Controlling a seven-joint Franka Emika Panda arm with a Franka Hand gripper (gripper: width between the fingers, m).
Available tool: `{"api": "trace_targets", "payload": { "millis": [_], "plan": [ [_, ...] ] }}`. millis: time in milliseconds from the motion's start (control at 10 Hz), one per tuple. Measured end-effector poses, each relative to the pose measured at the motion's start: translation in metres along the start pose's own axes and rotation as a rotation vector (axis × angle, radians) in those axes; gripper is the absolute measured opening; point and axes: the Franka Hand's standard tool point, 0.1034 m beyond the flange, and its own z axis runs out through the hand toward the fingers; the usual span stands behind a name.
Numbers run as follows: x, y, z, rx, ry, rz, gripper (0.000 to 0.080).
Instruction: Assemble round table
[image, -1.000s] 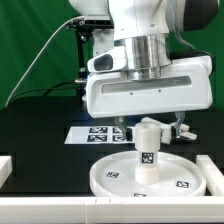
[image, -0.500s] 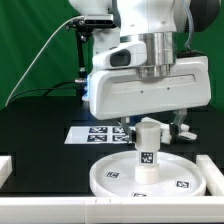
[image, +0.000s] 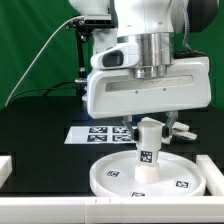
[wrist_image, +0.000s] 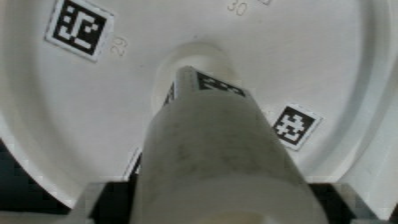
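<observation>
Gripper (image: 148, 121): closed on upright short cylindrical post (image: 147, 152), at centre of round disc (image: 108, 177); fingertips (wrist_image: 102, 203) visible beside post; disc's near edge behind edge rail (image: 100, 207).

The arm (image: 150, 18) wears glossy white shells with rounded edges. Just above the hand sits a short silver-grey cylindrical wrist flange (image: 148, 50), capped by a darker ring where it meets the white shell. The gripper (image: 150, 128) has a wide, boxy white housing (image: 150, 95) with softened corners and a raised ridge on one end. Under the housing the fingers (image: 179, 128) are small, dark with paler metal parts. Behind and above the hand, a black bracket (image: 92, 22) sits on a separate upright pole, and a thin pale cable (image: 40, 60) runs off from it.
</observation>
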Motion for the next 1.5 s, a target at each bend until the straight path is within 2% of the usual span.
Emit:
{"api": "trace_targets", "payload": {
  "millis": [100,300,500,800,900,1100,1400,1500],
  "plan": [
    [0.0,0.002,0.0,0.003,0.01,0.121,0.0406],
    [-0.001,0.009,0.001,0.037,0.025,0.529,0.0406],
    [-0.002,0.015,0.001,0.067,0.019,0.779,0.0407],
    [-0.003,0.016,0.001,0.069,0.009,0.96,0.0407],
    [-0.004,0.017,0.001,0.071,0.006,1.017,0.0407],
    [-0.008,0.012,0.002,0.079,-0.018,1.352,0.0407],
    [-0.01,0.006,0.004,0.134,-0.035,1.764,0.0407],
    [-0.01,0.005,0.004,0.134,-0.036,1.759,0.0407]
  ]
}}
